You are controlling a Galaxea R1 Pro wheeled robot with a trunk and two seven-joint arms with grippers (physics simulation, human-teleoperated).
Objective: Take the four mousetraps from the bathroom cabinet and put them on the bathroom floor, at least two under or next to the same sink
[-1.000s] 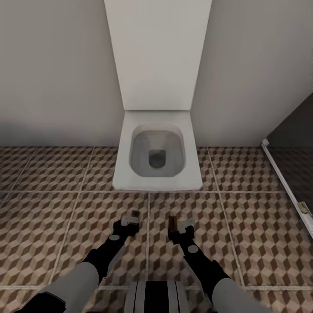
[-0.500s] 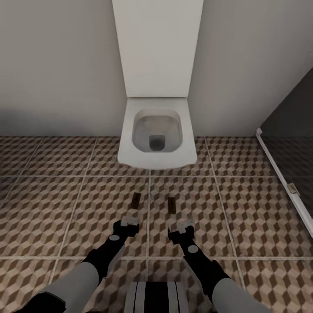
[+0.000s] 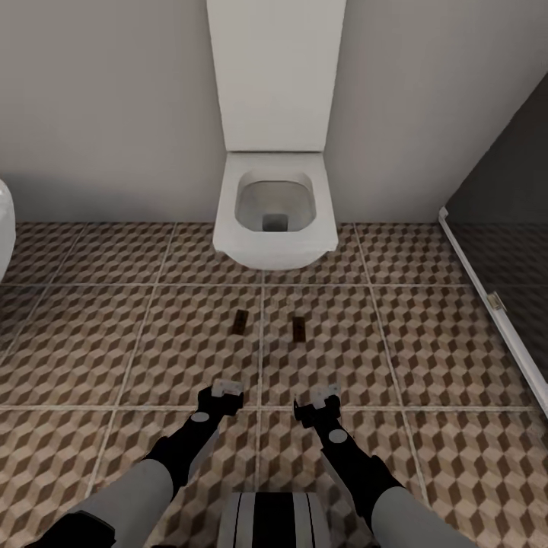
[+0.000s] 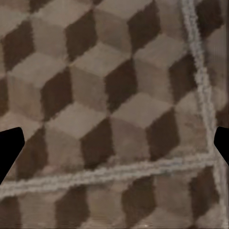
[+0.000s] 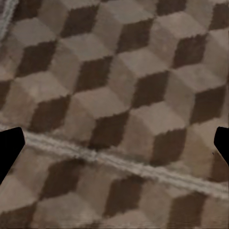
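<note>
Both hands, the left hand and the right hand, hang spread and empty above the bathroom floor. Two mousetraps, one at 11 o'clock and one at 12, lie flat before the toilet. That drop looks done; I judge fetching the rest from the cabinet comes next, with two needed by a sink.

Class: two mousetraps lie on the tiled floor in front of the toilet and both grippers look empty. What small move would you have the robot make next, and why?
Probably turn the base away, back toward the cabinet. Two mousetraps lie flat on the bathroom floor near the toilet. The left gripper and right gripper hang open with nothing between the fingers, so two more traps likely remain to fetch.
</note>
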